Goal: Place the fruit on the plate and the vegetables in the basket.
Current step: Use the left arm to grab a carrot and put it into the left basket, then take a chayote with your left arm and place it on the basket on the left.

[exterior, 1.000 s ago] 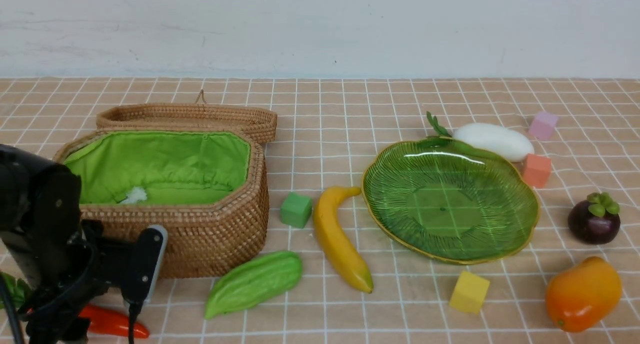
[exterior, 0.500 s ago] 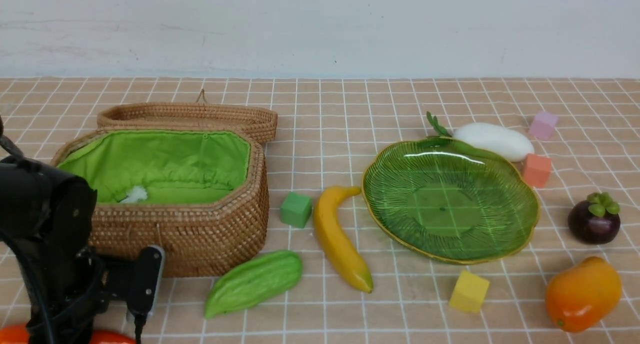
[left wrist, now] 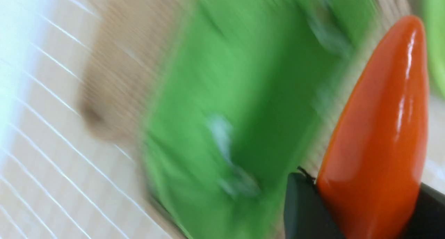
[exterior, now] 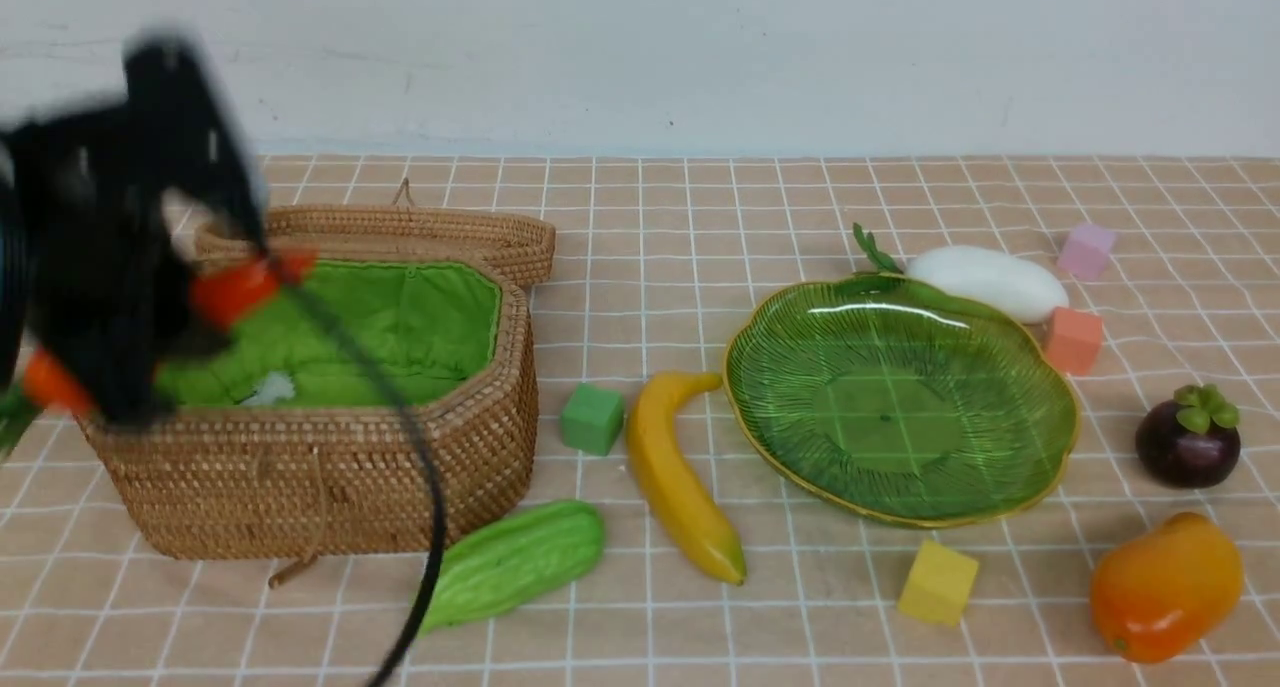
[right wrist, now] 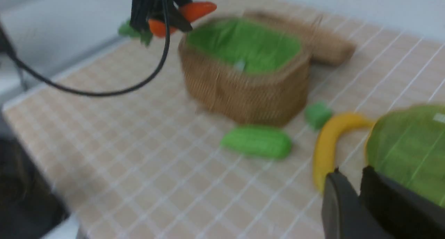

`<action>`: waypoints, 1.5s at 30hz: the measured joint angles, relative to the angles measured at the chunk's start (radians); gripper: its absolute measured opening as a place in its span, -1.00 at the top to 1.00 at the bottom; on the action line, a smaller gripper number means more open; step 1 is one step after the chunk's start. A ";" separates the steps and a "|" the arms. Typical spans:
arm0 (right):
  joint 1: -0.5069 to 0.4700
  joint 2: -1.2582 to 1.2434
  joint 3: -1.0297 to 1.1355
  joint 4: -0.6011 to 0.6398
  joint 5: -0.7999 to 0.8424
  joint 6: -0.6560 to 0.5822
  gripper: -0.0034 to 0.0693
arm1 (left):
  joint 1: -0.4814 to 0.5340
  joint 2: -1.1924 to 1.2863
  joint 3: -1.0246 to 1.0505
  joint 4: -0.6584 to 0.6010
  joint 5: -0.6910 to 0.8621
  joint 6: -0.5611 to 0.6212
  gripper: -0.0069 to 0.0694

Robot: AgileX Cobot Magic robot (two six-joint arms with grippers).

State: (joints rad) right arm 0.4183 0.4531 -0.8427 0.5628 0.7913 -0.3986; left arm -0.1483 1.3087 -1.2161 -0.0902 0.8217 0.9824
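While the right gripper [right wrist: 353, 176] hangs nearly closed and empty on the near side of the banana [exterior: 675, 477] and plate [exterior: 900, 407], the left gripper [left wrist: 361, 181] clamps the carrot [left wrist: 379, 127] mid-length, in the air above the left end of the basket [exterior: 330, 477]; the radish [exterior: 990, 280] lies behind the plate.

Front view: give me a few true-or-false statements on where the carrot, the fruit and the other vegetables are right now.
1. The left gripper holds the carrot in the air by the basket. True.
2. The banana lies on the plate. False: the banana lies on the table between basket and plate; the plate is bare.
3. The gourd lies on the table in front of the basket. True.
4. The radish is inside the basket. False: the radish lies on the table behind the plate.
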 joint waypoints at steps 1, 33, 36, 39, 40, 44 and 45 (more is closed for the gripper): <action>0.000 0.000 0.000 0.000 -0.036 0.003 0.60 | 0.000 0.027 -0.035 -0.019 -0.013 0.016 0.08; 0.000 0.000 0.000 0.055 0.001 0.039 0.56 | -0.320 0.141 -0.126 -0.058 0.099 -0.508 0.76; 0.000 0.000 0.000 0.055 0.050 0.042 0.56 | -0.453 0.159 -0.126 0.029 0.199 -0.670 0.85; 0.000 0.000 0.000 0.054 0.129 0.053 0.55 | -0.597 0.233 -0.126 0.190 0.294 -0.875 0.77; 0.000 0.000 0.000 0.054 0.147 0.055 0.55 | -0.623 0.261 -0.126 0.227 0.296 -0.900 0.69; 0.000 0.000 0.000 0.047 0.186 0.061 0.54 | -0.667 0.370 -0.126 0.276 0.262 -0.932 0.15; 0.000 0.000 0.000 0.045 0.194 0.062 0.54 | -0.668 0.404 -0.126 0.282 0.244 -0.936 0.01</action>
State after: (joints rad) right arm 0.4183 0.4531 -0.8427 0.6079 0.9858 -0.3363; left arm -0.8168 1.7126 -1.3426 0.1917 1.0654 0.0467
